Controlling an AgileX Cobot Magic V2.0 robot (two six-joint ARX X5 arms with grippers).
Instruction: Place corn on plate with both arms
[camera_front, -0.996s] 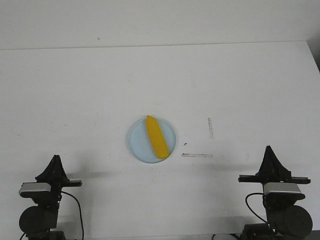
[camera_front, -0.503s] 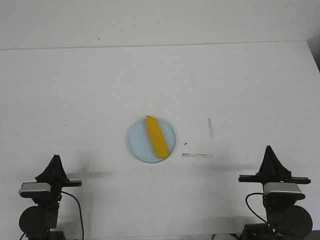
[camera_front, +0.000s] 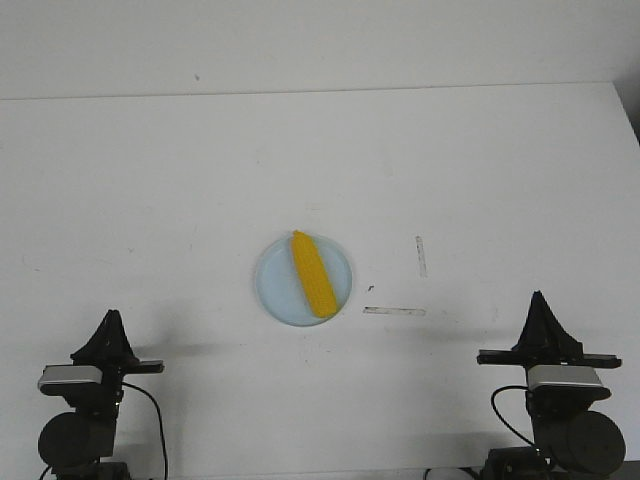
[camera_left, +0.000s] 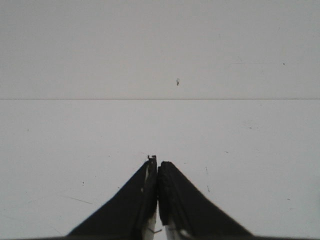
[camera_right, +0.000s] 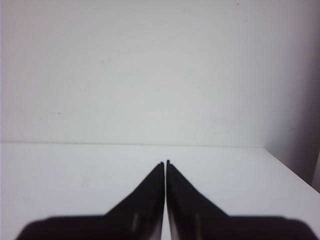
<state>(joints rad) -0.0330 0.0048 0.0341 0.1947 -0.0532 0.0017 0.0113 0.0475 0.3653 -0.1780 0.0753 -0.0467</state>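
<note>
Both grippers, left (camera_left: 157, 167) and right (camera_right: 165, 165), sit pinched together holding nothing at our near edge, bases cut off. Corn (camera_front: 313, 274) lies on the plate (camera_front: 272, 288) mid-table, open room around.

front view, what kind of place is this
Probably a robot test bench, not a kitchen: a bare white table, one toy-like corn on a plate, and both arms parked, left hand and right hand shut.

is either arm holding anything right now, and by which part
Nothing is held. Both the left gripper and the right gripper are shut and empty; the corn lies on the plate.
</note>
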